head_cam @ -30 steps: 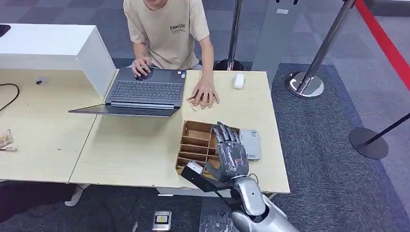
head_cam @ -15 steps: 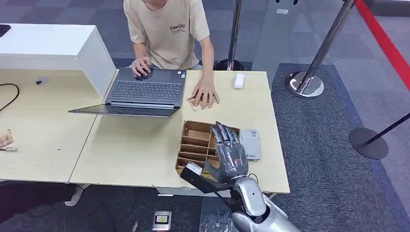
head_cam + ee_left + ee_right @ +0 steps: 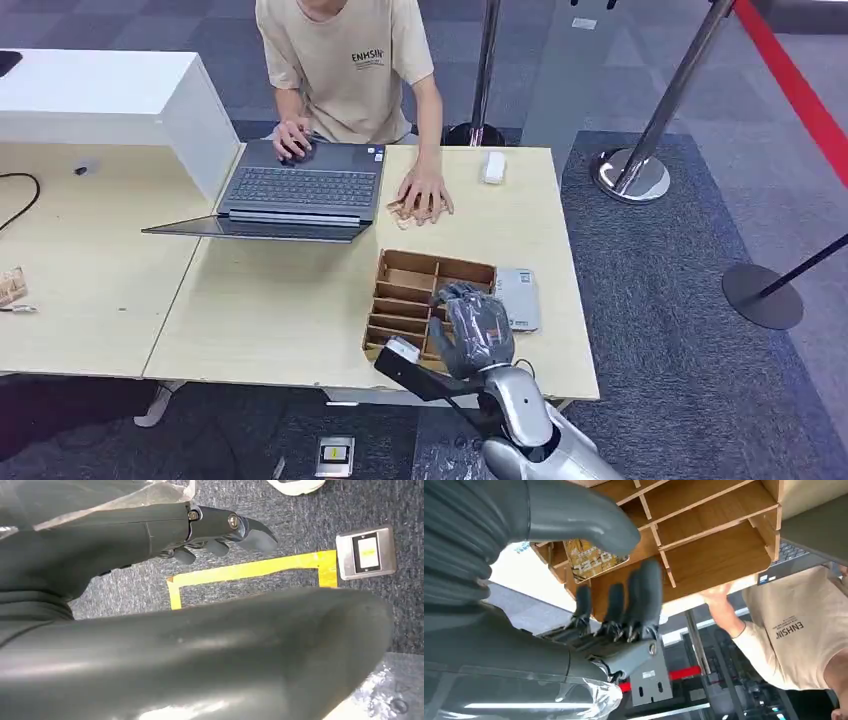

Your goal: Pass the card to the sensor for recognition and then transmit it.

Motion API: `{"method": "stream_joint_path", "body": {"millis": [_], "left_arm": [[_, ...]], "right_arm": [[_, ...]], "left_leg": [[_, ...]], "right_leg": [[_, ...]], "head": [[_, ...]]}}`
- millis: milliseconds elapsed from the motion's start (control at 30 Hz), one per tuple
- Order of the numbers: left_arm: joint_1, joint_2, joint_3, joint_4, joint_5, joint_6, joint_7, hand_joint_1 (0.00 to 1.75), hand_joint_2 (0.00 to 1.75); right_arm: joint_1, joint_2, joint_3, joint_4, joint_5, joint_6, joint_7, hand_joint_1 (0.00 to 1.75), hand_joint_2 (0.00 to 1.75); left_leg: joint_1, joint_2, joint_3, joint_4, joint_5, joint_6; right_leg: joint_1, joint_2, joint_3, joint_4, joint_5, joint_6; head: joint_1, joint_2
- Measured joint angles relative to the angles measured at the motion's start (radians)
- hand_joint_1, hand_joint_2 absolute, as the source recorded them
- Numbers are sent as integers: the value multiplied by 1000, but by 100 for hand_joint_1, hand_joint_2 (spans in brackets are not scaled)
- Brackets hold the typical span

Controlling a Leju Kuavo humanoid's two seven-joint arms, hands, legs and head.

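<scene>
A pale wooden desk (image 3: 270, 310) on grey carpet fills the middle of the head view, with a person (image 3: 345, 60) seated at the upper centre working a laptop (image 3: 300, 190). At lower centre sits a wooden divider tray (image 3: 405, 295), and just right of it a flat grey sensor (image 3: 520, 297). The right hand (image 3: 472, 328) hovers over the tray's right-hand compartments, its fingers curling down into them. The right wrist view supplies what the head view hides under that hand: the card (image 3: 591, 560), printed in yellow and brown, lies in a compartment between thumb and fingers (image 3: 644, 595), which look close to it but not yet closed on it. The card appears thin, light, stiff and slick, best pinched by its free edge. The left hand (image 3: 215, 530), in the left wrist view, hangs over the carpet holding nothing, fingers loosely curled.
</scene>
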State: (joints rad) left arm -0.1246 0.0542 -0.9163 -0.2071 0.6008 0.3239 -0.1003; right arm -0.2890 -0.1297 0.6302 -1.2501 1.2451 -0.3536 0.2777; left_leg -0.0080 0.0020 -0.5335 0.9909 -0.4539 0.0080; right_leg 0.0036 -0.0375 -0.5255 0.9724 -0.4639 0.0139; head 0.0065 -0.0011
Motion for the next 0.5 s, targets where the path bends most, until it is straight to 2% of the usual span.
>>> {"method": "stream_joint_path", "body": {"millis": [100, 167, 233, 267, 300, 333, 367, 433, 467, 500], "left_arm": [[0, 0, 0, 0, -3, -3, -2, 0, 0], [0, 0, 0, 0, -6, -4, -3, 0, 0], [0, 0, 0, 0, -7, -5, -3, 0, 0], [0, 0, 0, 0, -8, -5, -3, 0, 0], [0, 0, 0, 0, -8, -5, -3, 0, 0], [0, 0, 0, 0, -8, -6, -3, 0, 0], [0, 1, -1, 0, -8, -7, -3, 0, 0], [0, 1, -1, 0, -9, -8, -3, 0, 0], [0, 1, -1, 0, -10, -8, -3, 0, 0], [0, 1, -1, 0, -10, -10, -3, 0, 0]], "right_arm": [[0, -1, 2, 0, -1, 0, 0, 87, 175], [0, -2, 2, 0, -1, 0, 0, 56, 175], [0, -3, 3, 0, -1, 2, 0, 54, 175], [0, -3, 3, 2, -1, 2, 0, 68, 175], [0, -4, 4, 3, -3, 5, 0, 68, 175], [0, -6, 4, 4, -6, 7, 0, 79, 175], [0, -7, 5, 4, -10, 10, 0, 93, 175], [0, -10, 6, 7, -10, 14, 0, 134, 175], [0, -11, 7, 10, -10, 18, 0, 131, 175], [0, -12, 8, 12, -10, 20, 0, 98, 175]], "left_leg": [[0, 0, 0, 0, 0, 0], [0, 0, 0, 0, 0, 0], [0, 0, 0, 0, 0, 0], [0, 0, 0, 0, 0, 0], [0, 0, 0, 0, 0, 0], [0, 0, 0, 0, 0, 0], [0, 0, 0, 0, 0, 0], [0, 0, 0, 0, 0, 0], [0, 0, 0, 0, 0, 0], [0, 0, 0, 0, 0, 0]], "right_leg": [[0, 0, 0, 0, 0, 0], [0, 0, 0, 0, 0, 0], [0, 0, 0, 0, 0, 0], [0, 0, 0, 0, 0, 0], [0, 0, 0, 0, 0, 0], [0, 0, 0, 0, 0, 0], [0, 0, 0, 0, 0, 0], [0, 0, 0, 0, 0, 0], [0, 0, 0, 0, 0, 0], [0, 0, 0, 0, 0, 0]], "head": [[0, 0], [0, 0], [0, 0], [0, 0], [0, 0], [0, 0], [0, 0], [0, 0], [0, 0], [0, 0]]}}
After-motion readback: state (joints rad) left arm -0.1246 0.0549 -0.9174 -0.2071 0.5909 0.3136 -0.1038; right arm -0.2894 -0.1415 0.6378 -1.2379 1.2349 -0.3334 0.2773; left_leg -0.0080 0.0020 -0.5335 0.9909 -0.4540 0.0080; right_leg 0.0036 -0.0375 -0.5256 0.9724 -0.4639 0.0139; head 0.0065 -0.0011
